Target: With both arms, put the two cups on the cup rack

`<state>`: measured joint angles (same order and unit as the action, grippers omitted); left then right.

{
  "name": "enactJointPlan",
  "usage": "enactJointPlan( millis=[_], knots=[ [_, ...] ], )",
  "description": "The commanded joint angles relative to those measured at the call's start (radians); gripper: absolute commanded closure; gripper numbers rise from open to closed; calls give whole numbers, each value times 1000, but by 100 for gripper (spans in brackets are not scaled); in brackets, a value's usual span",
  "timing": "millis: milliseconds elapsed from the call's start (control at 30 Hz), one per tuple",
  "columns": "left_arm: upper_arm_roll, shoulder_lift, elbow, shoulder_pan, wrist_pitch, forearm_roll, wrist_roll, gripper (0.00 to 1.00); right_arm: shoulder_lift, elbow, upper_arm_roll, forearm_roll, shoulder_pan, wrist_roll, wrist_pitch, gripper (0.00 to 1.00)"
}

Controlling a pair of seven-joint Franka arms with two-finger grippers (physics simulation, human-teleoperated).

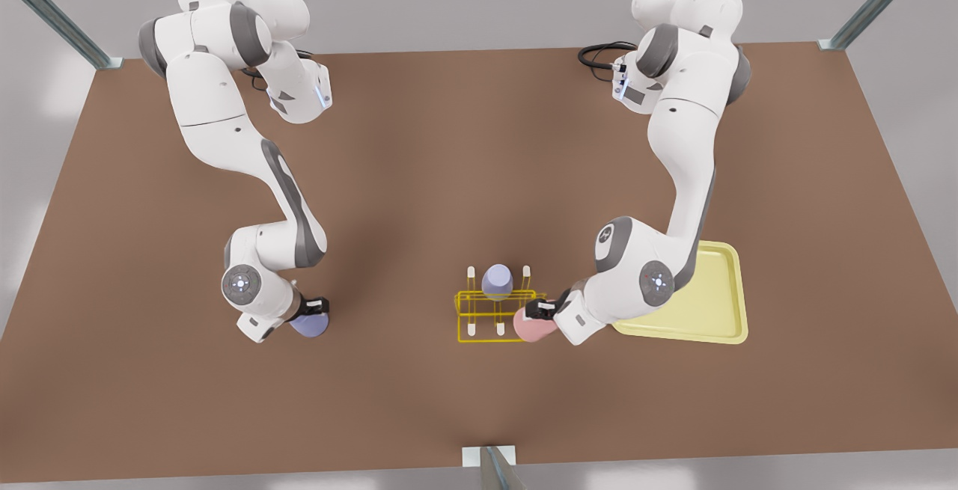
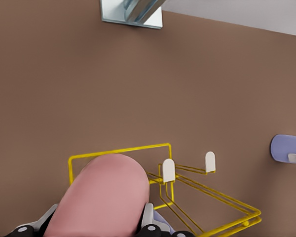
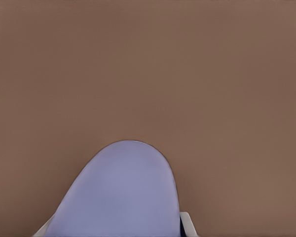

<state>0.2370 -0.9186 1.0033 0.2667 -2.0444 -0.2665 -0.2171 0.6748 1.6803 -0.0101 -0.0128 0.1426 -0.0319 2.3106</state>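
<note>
My left gripper [image 1: 540,310] is on the front view's right arm, shut on the pale pink cup [image 1: 533,327]. The cup is held at the near right corner of the yellow cup rack [image 1: 468,339]. In the left wrist view the pink cup [image 2: 108,195] sits between the fingers [image 2: 147,217], over the rack's wire frame [image 2: 118,150] beside white-tipped pegs [image 2: 168,170]. My right gripper [image 1: 314,304], on the front view's left arm, is shut on a lavender-blue cup [image 1: 309,323] low over the table, well left of the rack. This cup [image 3: 123,192] also shows close up in the right wrist view.
Another lavender cup [image 1: 497,280] sits upside down at the rack's back row. A pale yellow tray [image 1: 711,310] lies right of the rack, partly under the left arm. A metal post [image 1: 490,464] stands at the table's near edge. Bare brown table lies between the arms.
</note>
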Motion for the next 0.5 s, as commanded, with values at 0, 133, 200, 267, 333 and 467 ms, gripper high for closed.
enactJointPlan(
  millis=[0, 133, 200, 267, 333, 467],
  knots=[
    [1, 3, -3, 0, 26, 56, -183, 0, -1, -4, -1, 2, 0, 4, -2, 17],
    [1, 1, 3, 8, 62, 56, -194, 0, -4, -14, -5, -3, 3, 3, -2, 17],
    [1, 1, 3, 12, 82, 56, -194, 0, -30, -25, -28, -7, 6, 3, 0, 17],
    [1, 1, 5, 12, 84, 56, -192, 0, -57, -27, -37, -6, 8, 3, 6, 17],
    [-1, 1, 6, 12, 110, 59, -191, 0, -84, -42, -82, -15, 0, 1, 6, 17],
    [-1, 3, 5, 11, 115, 59, -192, 0, -106, -87, -154, -58, 5, -8, 16, 17]
  ],
)
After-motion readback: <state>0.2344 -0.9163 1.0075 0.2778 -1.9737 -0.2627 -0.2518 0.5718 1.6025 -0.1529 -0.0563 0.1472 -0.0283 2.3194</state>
